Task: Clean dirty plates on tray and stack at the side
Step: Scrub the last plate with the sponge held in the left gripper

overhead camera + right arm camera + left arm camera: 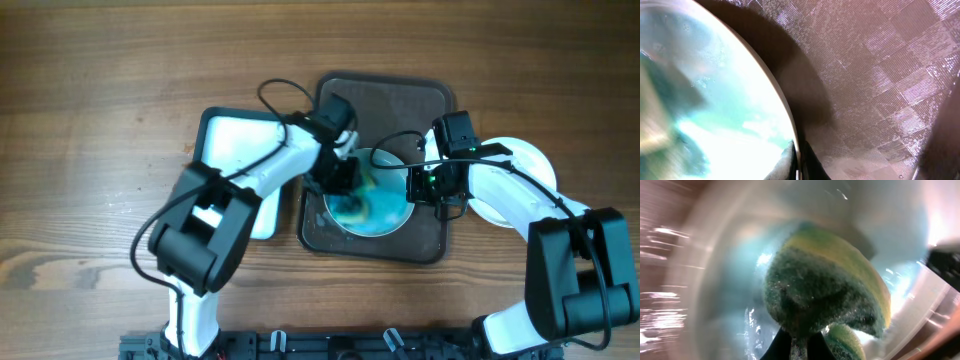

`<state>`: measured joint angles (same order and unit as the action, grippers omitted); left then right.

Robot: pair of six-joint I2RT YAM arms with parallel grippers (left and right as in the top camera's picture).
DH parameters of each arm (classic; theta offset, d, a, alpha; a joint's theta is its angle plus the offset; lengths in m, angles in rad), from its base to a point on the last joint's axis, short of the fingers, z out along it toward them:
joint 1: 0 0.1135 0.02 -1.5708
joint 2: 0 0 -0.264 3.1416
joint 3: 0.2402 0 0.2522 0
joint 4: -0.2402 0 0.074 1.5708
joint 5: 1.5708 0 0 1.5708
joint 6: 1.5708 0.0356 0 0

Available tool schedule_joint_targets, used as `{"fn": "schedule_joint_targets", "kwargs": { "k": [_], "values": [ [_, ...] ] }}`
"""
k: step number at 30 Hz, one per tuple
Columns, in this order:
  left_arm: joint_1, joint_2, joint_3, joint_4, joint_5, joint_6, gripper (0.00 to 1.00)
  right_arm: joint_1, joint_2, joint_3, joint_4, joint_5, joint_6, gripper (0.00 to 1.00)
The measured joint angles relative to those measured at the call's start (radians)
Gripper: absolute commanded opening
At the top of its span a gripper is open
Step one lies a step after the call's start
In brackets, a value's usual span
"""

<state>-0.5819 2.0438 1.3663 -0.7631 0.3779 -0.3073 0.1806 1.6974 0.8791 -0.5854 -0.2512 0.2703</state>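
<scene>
Dirty plate (388, 218) lies on the tray (385, 95), mid-worktop (90, 150), its blue smear unwiped; left tool (800, 349) clamped on green sponge (825, 295), pressed to plate centre for scrubbing; right tool (797, 167) pinches plate's right rim, likely to stop it sliding; another plate (530, 155) sits toward the right edge, probably the stack.

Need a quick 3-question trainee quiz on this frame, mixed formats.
1. True or false: the left claw presses a sponge onto the plate.
2. What does the right claw pinch? A) the sponge B) the plate's rim C) the tray's edge
3. Fill in: the plate sits on the brown ____.
Key: 1 true; 2 B; 3 tray.
</scene>
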Motion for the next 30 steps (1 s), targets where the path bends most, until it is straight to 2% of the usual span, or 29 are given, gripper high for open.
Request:
{"fn": "schedule_joint_targets", "kwargs": {
  "k": [4,7,15,17,21,24,30],
  "values": [
    [0.033,-0.012,-0.006,0.024,-0.06,0.034,0.04,0.001,0.001,0.0,0.003,-0.004,0.0,0.04],
    [0.021,-0.013,-0.013,0.109,-0.086,0.019,0.04,0.0,0.001,0.0,0.003,-0.003,0.001,0.04],
    [-0.106,0.007,-0.026,0.362,-0.068,-0.213,0.04,-0.002,0.001,0.001,0.005,0.0,0.005,0.04],
    [-0.131,0.022,-0.025,0.372,-0.045,-0.239,0.04,-0.002,0.001,0.001,0.003,0.0,0.005,0.04],
    [-0.128,0.039,-0.013,0.348,0.011,-0.249,0.04,-0.002,0.001,0.001,-0.005,0.001,0.005,0.04],
    [-0.124,0.04,0.005,0.224,0.051,-0.156,0.04,-0.002,0.001,0.001,-0.014,-0.004,0.003,0.04],
    [-0.093,0.012,0.016,0.039,-0.039,-0.069,0.04,0.0,0.001,0.001,-0.016,-0.007,-0.003,0.04]
  ]
}}
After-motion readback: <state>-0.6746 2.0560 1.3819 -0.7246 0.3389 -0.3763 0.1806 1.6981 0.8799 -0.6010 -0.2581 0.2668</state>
